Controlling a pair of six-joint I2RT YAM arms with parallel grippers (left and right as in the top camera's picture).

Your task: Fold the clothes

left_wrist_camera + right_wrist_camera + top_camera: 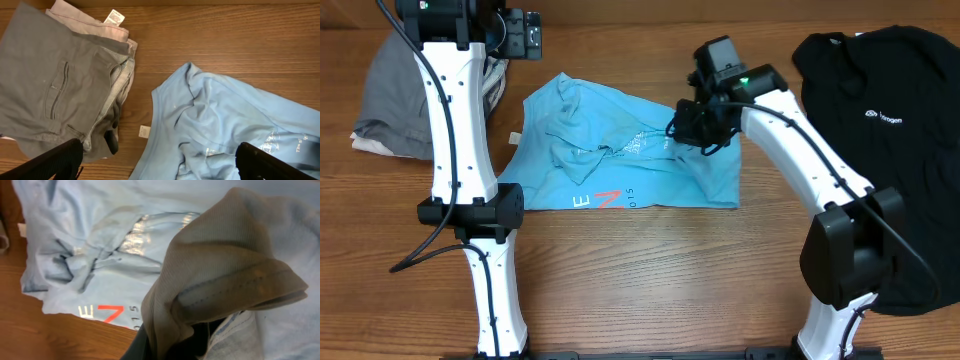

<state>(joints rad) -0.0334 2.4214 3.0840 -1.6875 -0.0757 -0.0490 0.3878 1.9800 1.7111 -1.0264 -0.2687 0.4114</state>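
Our right gripper (684, 128) clamped on a T-shirt (620, 172) fold, our left gripper (157, 167) wide open, empty, over the bench (640, 275)

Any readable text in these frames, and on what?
"E", coral "N", "015": on the light blue cotton T-shirt.
"...rogen", start unclear: white logo on the black shirt.
Too blurred: T-shirt's small white print; white label on the folded pale garment.

Arm and pincer status, both units.
Left arm stretched toward the far edge; left pincer (157, 152) spread fully wide and holding nothing. Right arm bent at the elbow and reaching inward; right pincer (693, 125) clamped on a raised fold of the T-shirt (620, 170).
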